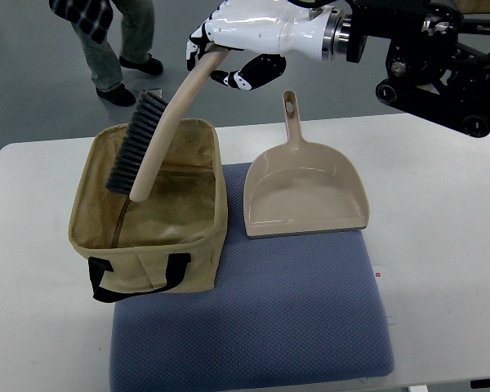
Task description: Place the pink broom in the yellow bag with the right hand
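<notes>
The pink broom (151,151) hangs tilted over the yellow bag (151,269), its curved handle rising up and to the right and its dark bristle head pointing down toward the bag's open mouth. The head's lower end sits inside the outline of the opening, near the middle of the bag, with the bristles facing the left wall; whether it touches the bag floor cannot be told from this view.

The right hand (229,45) comes in from the right edge and has its fingers curled around the top end of the handle, above the far rim of the bag. The left arm is not in view.

The step in hand looks like the lowering and release. To do it well, the hand should probably bring the handle down and toward the left, so the whole broom tips inside, not across the rim. The bag is soft-sided, so a push against its wall could fold or drag it over the blue mat (253,327).

Just beside the bag on the right lies 1 pink dustpan (304,192), clear of the path. A person's legs (118,49) show beyond the white table (441,212).
</notes>
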Action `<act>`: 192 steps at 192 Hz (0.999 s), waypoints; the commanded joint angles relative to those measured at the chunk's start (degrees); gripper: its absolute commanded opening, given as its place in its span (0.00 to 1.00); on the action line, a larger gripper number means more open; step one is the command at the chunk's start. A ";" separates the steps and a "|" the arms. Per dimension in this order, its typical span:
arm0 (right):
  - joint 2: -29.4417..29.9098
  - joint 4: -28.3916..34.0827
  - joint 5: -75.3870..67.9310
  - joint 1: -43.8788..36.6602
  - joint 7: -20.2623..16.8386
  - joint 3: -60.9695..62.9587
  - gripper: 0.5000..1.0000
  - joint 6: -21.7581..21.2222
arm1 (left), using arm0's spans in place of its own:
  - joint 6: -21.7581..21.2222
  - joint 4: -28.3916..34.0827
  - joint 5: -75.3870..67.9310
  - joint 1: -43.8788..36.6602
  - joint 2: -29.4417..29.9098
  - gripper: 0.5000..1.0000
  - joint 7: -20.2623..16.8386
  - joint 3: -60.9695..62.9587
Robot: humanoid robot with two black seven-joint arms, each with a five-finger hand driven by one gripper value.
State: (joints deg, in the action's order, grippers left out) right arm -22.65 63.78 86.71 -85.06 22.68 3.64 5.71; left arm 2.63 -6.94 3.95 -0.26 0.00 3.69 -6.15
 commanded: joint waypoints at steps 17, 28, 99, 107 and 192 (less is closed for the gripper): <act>1.03 -0.33 0.21 2.27 0.17 -0.03 0.22 0.96 | 0.00 0.00 0.00 -0.01 0.00 1.00 0.00 0.00; 1.03 -0.33 0.21 2.80 0.35 -0.03 0.38 1.58 | 0.00 0.00 0.00 -0.01 0.00 1.00 0.00 0.00; 0.59 -0.24 -0.32 2.97 0.44 0.23 0.63 1.93 | 0.00 0.00 0.00 -0.01 0.00 1.00 0.00 0.00; 0.42 -0.33 -0.58 3.06 0.52 0.32 0.63 1.93 | 0.00 0.00 0.00 -0.01 0.00 1.00 0.00 0.00; -3.98 -0.42 -3.13 18.00 -0.18 21.15 0.65 -0.09 | 0.00 0.00 0.00 -0.01 0.00 1.00 0.00 0.00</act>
State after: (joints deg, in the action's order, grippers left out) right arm -25.48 63.35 85.40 -70.87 22.56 19.29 6.27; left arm 2.63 -6.94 3.95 -0.26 0.00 3.69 -6.14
